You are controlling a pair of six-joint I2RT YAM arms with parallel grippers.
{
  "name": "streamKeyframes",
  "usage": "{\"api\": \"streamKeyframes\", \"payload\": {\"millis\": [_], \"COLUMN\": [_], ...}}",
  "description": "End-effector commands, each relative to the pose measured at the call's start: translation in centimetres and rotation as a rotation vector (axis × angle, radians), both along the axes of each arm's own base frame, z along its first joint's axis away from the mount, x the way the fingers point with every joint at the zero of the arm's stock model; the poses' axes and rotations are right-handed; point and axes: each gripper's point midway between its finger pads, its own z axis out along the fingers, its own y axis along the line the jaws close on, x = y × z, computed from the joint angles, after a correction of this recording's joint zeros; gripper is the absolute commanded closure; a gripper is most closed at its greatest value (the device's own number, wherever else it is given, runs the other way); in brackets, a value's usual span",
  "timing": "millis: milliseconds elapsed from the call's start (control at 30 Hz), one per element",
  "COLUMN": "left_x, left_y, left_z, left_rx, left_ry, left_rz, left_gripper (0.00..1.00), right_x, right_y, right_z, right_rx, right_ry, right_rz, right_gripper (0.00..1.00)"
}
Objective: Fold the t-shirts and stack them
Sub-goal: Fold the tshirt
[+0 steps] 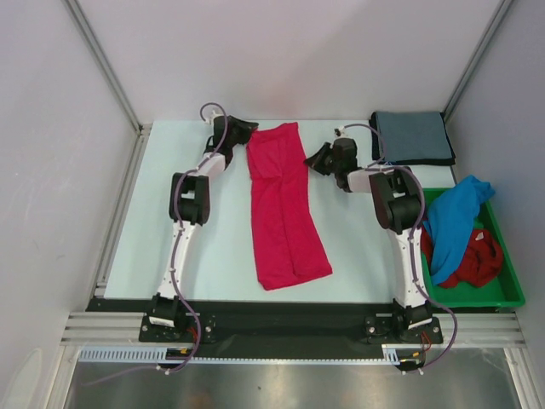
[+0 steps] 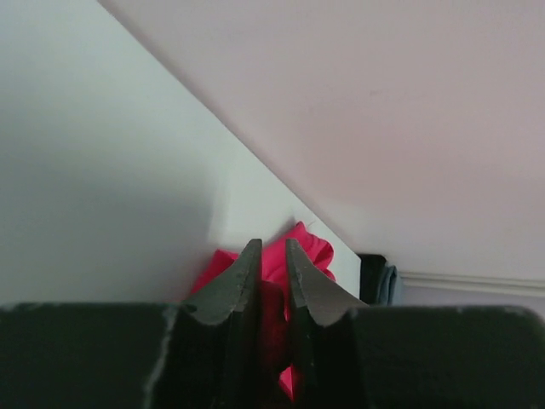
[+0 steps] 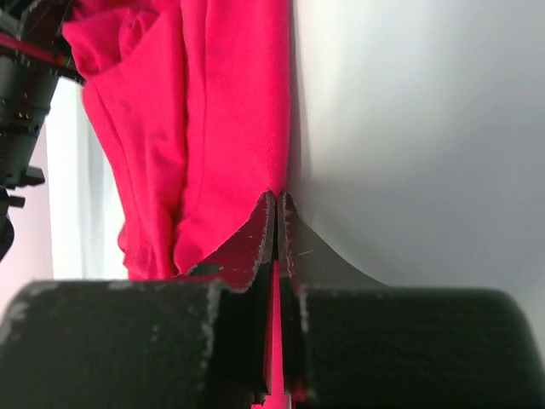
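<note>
Pale desk (image 1: 213, 247) fills my overhead feed, and on its middle the pink-red t-shirt (image 1: 285, 209) lies folded into a long strip running away from the arms. On my wrist feeds, the left jaws are pinched on its far left corner and the right jaws are clamped on its far right edge. A grey-blue t-shirt (image 1: 413, 136) sits folded at the far right corner. The bright blue t-shirt (image 1: 456, 217) and the darker red t-shirt (image 1: 473, 260) are heaped in the green tray (image 1: 477, 298).
</note>
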Motion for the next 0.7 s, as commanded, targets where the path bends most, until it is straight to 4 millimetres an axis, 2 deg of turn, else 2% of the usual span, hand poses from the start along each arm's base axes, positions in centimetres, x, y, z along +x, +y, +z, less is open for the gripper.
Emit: {"api": "streamKeyframes", "payload": {"millis": [0, 67, 133, 167, 200, 233, 300, 333, 367, 400, 433, 467, 500, 533, 567, 600, 633, 667], "left_x": [2.4, 2.8, 2.9, 3.0, 3.0, 3.1, 2.9, 2.7, 2.2, 1.6, 0.4, -0.7, -2.8, -4.4, -6.6, -9.7, -11.9, -14.0], "left_y": [3.7, 5.4, 6.8, 8.2, 8.7, 9.6, 10.3, 10.7, 11.7, 11.9, 12.3, 12.1, 12.1, 11.7, 11.0, 10.7, 9.7, 9.1], "left_z": [4.8, 5.1, 5.4, 5.3, 6.0, 6.8, 8.0, 9.8, 9.3, 9.8, 12.6, 13.8, 10.2, 10.2, 15.6, 11.0, 11.4, 14.8], "left_rx": [0.019, 0.040, 0.076, 0.091, 0.103, 0.108, 0.138, 0.184, 0.215, 0.257, 0.275, 0.290, 0.331, 0.349, 0.360, 0.393, 0.389, 0.378], "left_ry": [-0.099, -0.100, -0.087, -0.069, -0.078, -0.087, -0.091, -0.114, -0.071, -0.064, -0.068, -0.067, 0.019, 0.033, -0.045, 0.057, 0.066, 0.001], "left_rz": [0.132, 0.171, 0.195, 0.216, 0.215, 0.219, 0.210, 0.199, 0.194, 0.168, 0.156, 0.137, 0.104, 0.079, 0.067, 0.019, -0.020, -0.031], "left_gripper": [0.76, 0.76, 0.63, 0.52, 0.51, 0.49, 0.36, 0.34, 0.33, 0.33, 0.33, 0.33, 0.33, 0.33, 0.32, 0.31, 0.31, 0.30], "right_x": [2.4, 2.6, 2.4, 2.2, 1.8, 1.9, 1.7, 1.7, 1.3, 0.9, -0.3, -1.4, -2.1, -3.5, -4.6, -7.4, -8.8, -10.1], "right_y": [-1.2, -1.5, -1.0, -1.0, -0.6, -0.7, -1.4, -1.8, -2.8, -3.6, -4.5, -5.3, -6.3, -6.9, -7.3, -8.0, -8.3, -8.2], "right_z": [3.2, 3.2, 3.7, 3.9, 4.5, 5.0, 5.1, 5.4, 5.3, 4.9, 5.4, 4.8, 5.0, 4.7, 7.5, 5.1, 5.0, 7.4], "right_rx": [0.037, 0.047, 0.054, 0.049, 0.048, 0.024, -0.020, -0.052, -0.105, -0.145, -0.177, -0.219, -0.251, -0.263, -0.259, -0.272, -0.269, -0.255], "right_ry": [-0.075, -0.062, -0.069, -0.066, -0.072, -0.092, -0.042, -0.023, 0.034, 0.070, 0.119, 0.144, 0.163, 0.192, 0.160, 0.236, 0.254, 0.213], "right_rz": [-0.002, 0.012, 0.069, 0.089, 0.127, 0.145, 0.150, 0.152, 0.161, 0.154, 0.151, 0.157, 0.128, 0.121, 0.108, 0.103, 0.095, 0.094], "right_gripper": [1.00, 1.00, 0.97, 0.94, 0.90, 0.75, 0.60, 0.53, 0.50, 0.48, 0.46, 0.45, 0.45, 0.44, 0.43, 0.43, 0.43, 0.42]}}
